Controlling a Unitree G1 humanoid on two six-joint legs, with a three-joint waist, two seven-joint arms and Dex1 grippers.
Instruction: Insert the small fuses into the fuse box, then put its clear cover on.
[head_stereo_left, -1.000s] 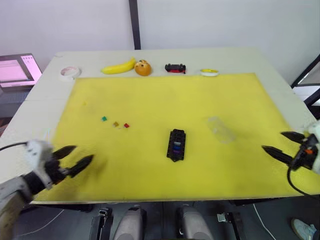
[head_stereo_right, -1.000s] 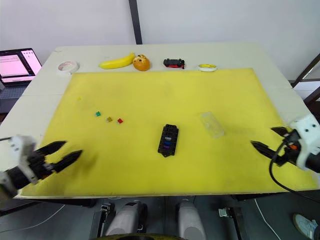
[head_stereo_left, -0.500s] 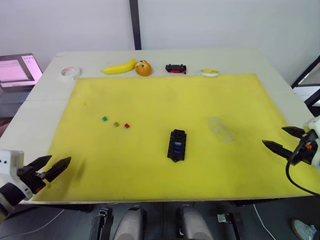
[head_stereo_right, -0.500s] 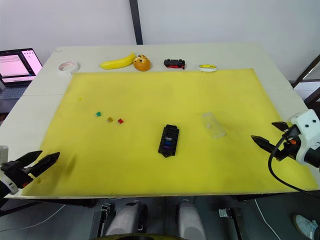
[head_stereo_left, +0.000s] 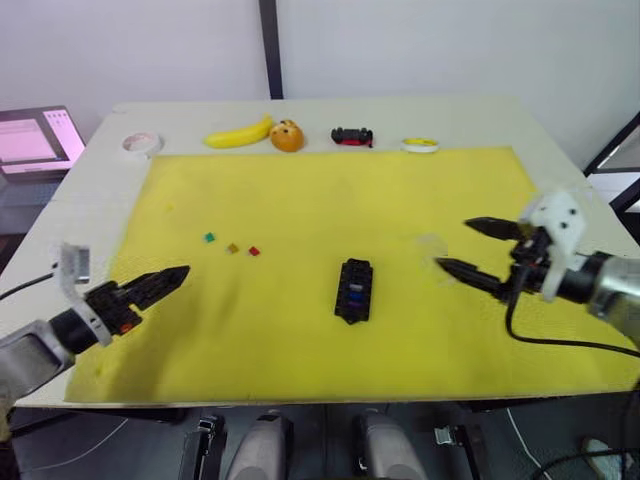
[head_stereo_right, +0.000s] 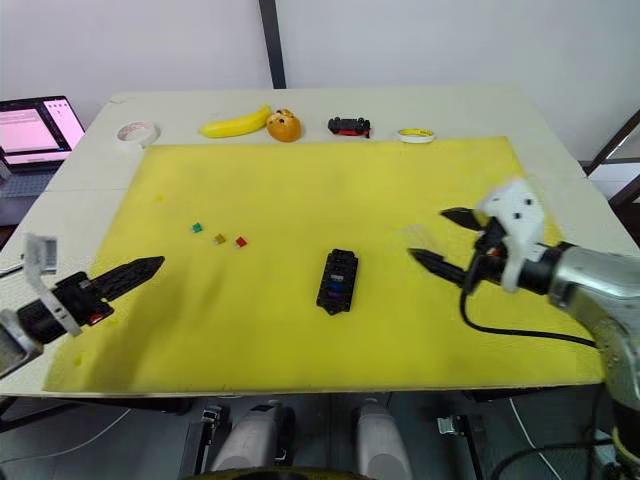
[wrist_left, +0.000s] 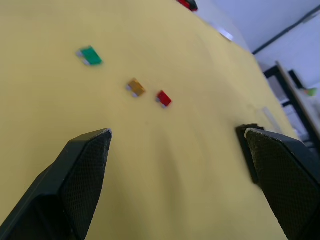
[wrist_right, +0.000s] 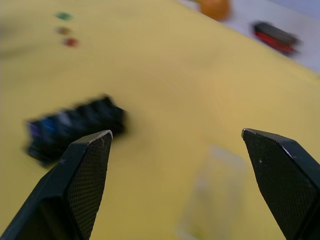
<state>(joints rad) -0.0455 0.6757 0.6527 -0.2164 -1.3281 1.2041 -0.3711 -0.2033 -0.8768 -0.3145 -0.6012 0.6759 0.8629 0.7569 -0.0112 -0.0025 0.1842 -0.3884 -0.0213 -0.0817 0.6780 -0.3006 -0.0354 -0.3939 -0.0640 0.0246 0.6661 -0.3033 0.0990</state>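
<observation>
The black fuse box (head_stereo_left: 353, 290) lies near the middle of a yellow mat (head_stereo_left: 330, 190) on the desk (head_stereo_left: 560, 130), with a few coloured fuses already seated in its slots. Three loose fuses rest on the mat to its far left in a short row: a teal fuse (wrist_left: 90, 55), an olive-brown fuse (wrist_left: 135, 87) and a red fuse (wrist_left: 163, 98). The clear cover (wrist_right: 212, 192) lies flat on the mat to the right of the fuse box, a little apart from it.

Within the last second both arms have swung inward from the mat's near corners. The right end effector (head_stereo_left: 470, 247), fingers spread wide and holding nothing, now hangs directly over the clear cover, with the fuse box just to its left. The left end effector (wrist_left: 177, 137), also wide and empty, now points toward the three loose fuses, which lie ahead of its fingertips, still well apart from them.

Judging by this, the left arm is starting a reach for a loose fuse. The right arm seems early for the cover, since fuses remain outside the box.
</observation>
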